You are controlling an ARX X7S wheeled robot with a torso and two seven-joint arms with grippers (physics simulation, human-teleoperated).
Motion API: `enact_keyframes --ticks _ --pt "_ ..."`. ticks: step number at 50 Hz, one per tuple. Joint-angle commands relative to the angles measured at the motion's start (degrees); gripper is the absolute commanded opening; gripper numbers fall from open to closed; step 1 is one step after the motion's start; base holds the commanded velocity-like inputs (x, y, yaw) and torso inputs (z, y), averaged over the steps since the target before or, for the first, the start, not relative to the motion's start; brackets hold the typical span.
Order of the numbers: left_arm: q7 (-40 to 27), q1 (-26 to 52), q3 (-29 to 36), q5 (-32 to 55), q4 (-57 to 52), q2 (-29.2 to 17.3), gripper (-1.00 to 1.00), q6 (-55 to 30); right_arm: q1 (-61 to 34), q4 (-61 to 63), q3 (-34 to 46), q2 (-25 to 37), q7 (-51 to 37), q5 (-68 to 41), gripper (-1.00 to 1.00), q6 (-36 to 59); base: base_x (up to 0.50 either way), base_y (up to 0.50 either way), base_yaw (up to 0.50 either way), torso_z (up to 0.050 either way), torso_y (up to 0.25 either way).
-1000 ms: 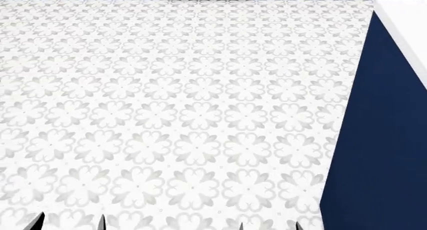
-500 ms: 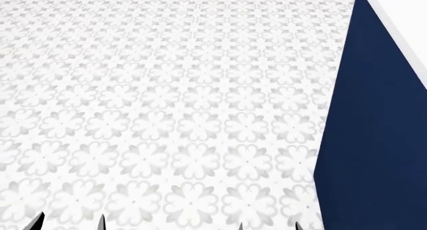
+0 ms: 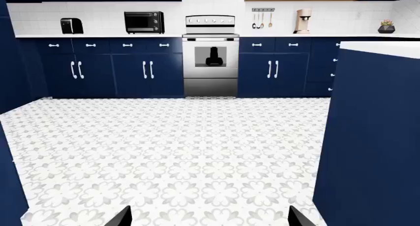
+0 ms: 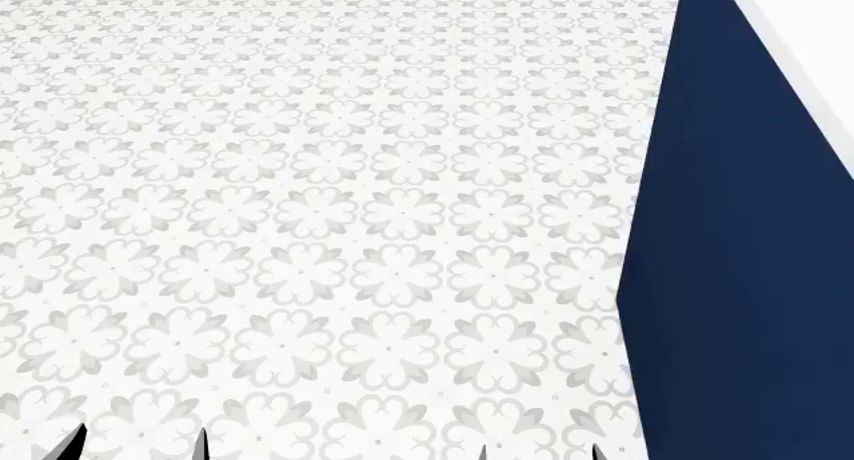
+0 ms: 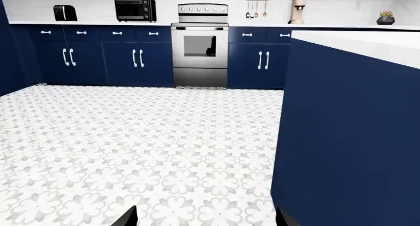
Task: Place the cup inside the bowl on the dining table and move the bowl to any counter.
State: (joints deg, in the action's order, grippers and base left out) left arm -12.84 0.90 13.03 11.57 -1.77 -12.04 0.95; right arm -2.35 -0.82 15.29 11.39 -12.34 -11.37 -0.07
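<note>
Cup and bowl show in no view. Patterned floor lies open ahead and left. A navy island edges close on the right, topped by a white counter. Left gripper and right gripper hold their jaws apart, empty.

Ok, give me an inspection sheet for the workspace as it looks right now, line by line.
Surface: patterned floor tiles; white-topped navy island at the robot's right.
Job's things: cup, bowl and dining table nothing seen.
Clutter: nothing seen on the floor.
Grippers: left gripper and right gripper show fingertips set apart, nothing between them.
Cables: nothing seen.
Surroundings: navy cabinets, oven, toaster, toaster oven, hanging utensils, potted plant on the far counter.
</note>
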Motion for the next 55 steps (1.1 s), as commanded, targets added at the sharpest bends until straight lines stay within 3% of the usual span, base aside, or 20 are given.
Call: enact_keyframes --ticks 1,19,55 --pt "-0.09 -0.03 0.12 0.35 0.31 -0.39 1.00 0.41 -0.08 -0.08 0.17 0.20 -0.33 -0.35 1.00 -0.15 -0.50 -0.14 0.00 0.000 0.000" --pt "-0.60 0.00 0.63 0.63 -0.15 -0.72 1.00 0.24 0.19 0.21 0.53 0.51 -0.01 -1.38 1.00 -1.51 -0.38 -0.40 0.00 0.000 0.000" --pt "-1.40 0.18 1.59 1.20 -0.18 -1.27 1.00 0.44 -0.17 -0.01 1.53 1.23 -0.78 -1.68 1.00 -1.80 -0.07 -0.50 0.00 0.000 0.000"
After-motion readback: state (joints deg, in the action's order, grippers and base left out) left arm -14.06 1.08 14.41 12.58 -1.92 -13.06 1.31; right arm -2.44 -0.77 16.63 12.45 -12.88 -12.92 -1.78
